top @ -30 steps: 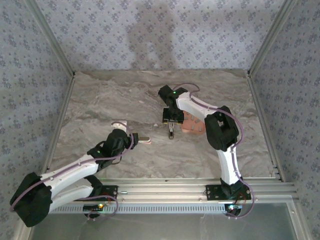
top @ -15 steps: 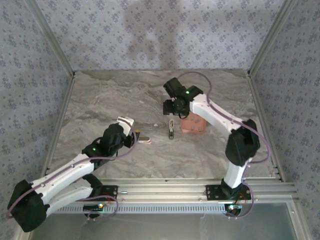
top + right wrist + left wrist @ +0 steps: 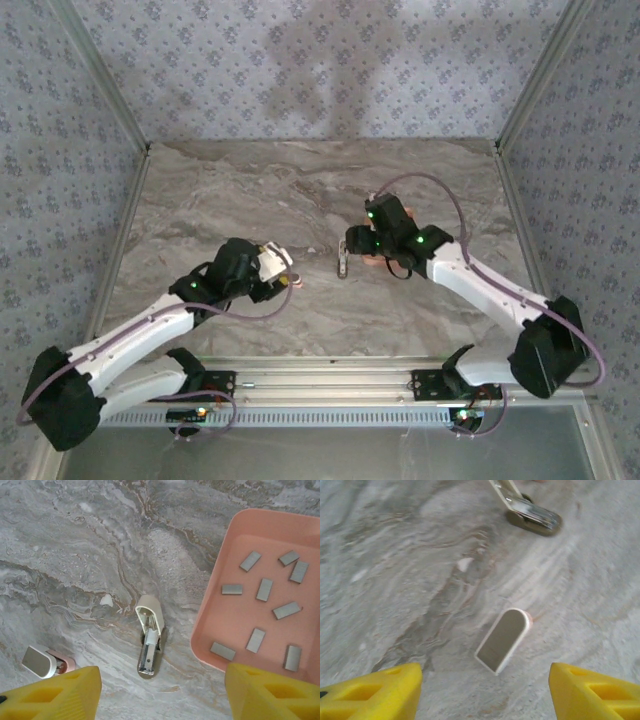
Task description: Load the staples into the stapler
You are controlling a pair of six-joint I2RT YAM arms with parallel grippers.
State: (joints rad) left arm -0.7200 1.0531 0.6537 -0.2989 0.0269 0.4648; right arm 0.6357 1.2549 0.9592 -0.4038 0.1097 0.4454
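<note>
When choosing an arm for the pick, go by the right wrist view: find the right gripper (image 3: 160, 695) spread wide, pinching nothing, hanging above the marble table (image 3: 75, 540). Look ahead and to the right of it for the staples (image 3: 264, 589): grey strips lying flat and loose in the salmon tray (image 3: 270, 535), apart from one another, long axes pointing every which way, so expect to turn the wrist to square the jaws across the chosen strip. Count nine strips, one tray. Look straight ahead of the same claw for the stapler (image 3: 150, 635): one only, flat on the table just left of the tray without touching it, opened up with grey metal showing inside, long axis running nearly straight away from the claw. Judge the right arm nearer to both. Find the left gripper (image 3: 485, 695) likewise spread and empty, with a single small white-and-pink piece (image 3: 502, 640) on the table just ahead, long axis slanting up to the right; unclear whether part of the stapler. Reckon the left arm better placed for steadying than for fetching
</note>
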